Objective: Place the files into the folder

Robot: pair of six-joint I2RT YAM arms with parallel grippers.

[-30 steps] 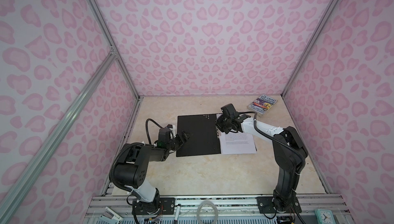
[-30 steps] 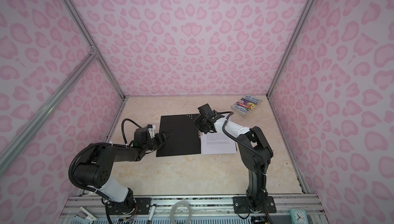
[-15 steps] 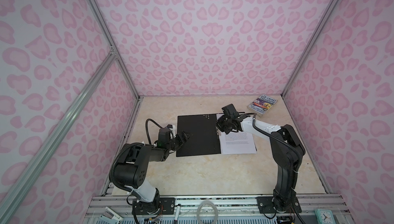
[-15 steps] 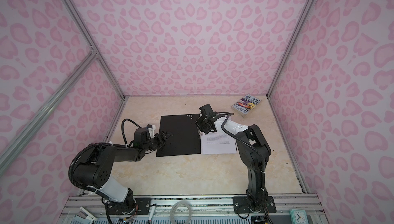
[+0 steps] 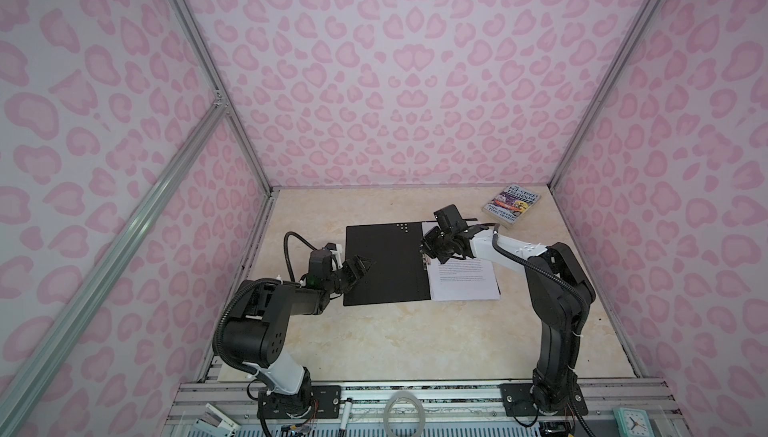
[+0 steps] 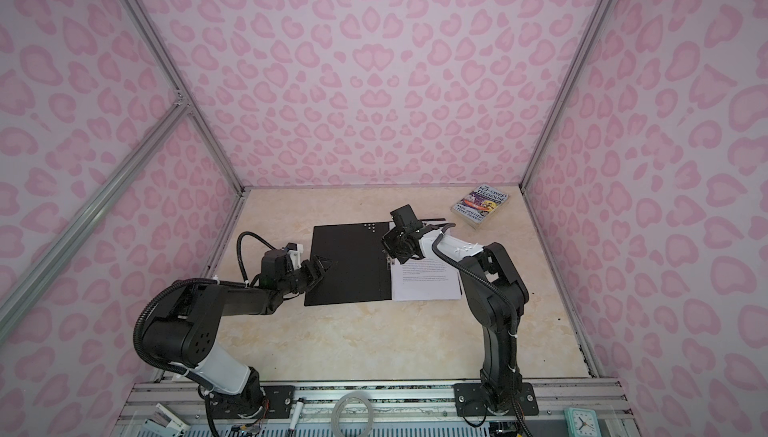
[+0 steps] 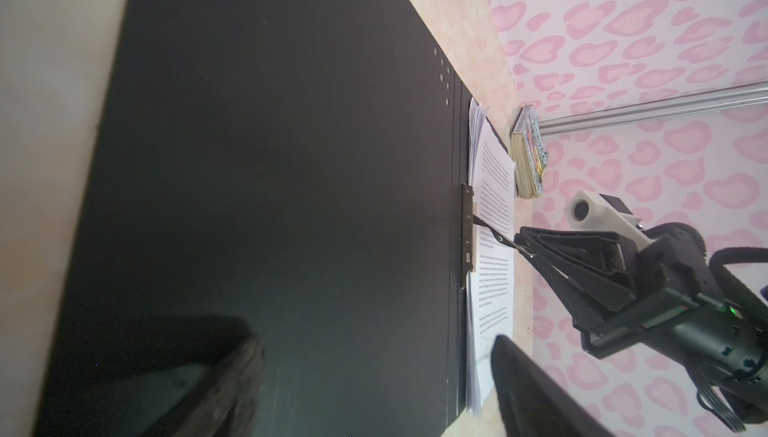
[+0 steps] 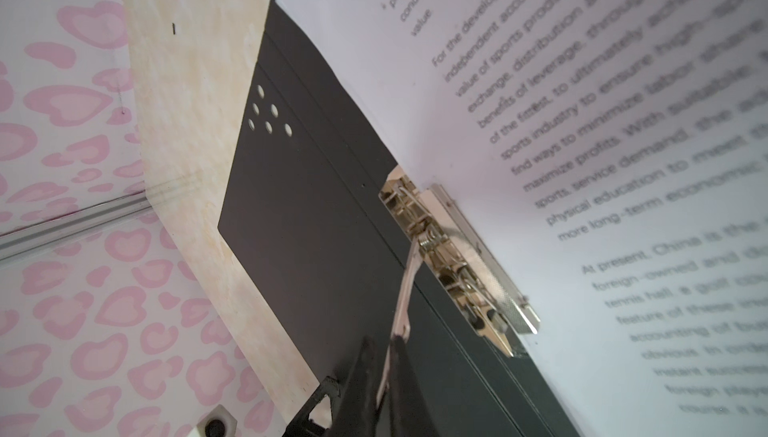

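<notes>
Here, right pincer (image 8: 384, 347) pinches clip lever (image 8: 409, 281) — files (image 8: 582, 123) read "At present, China".

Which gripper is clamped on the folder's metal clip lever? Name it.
The right gripper, pinched shut on the lever beside the files at the spine of the folder. The left gripper stands open over the folder's black cover, gripping nothing.
</notes>
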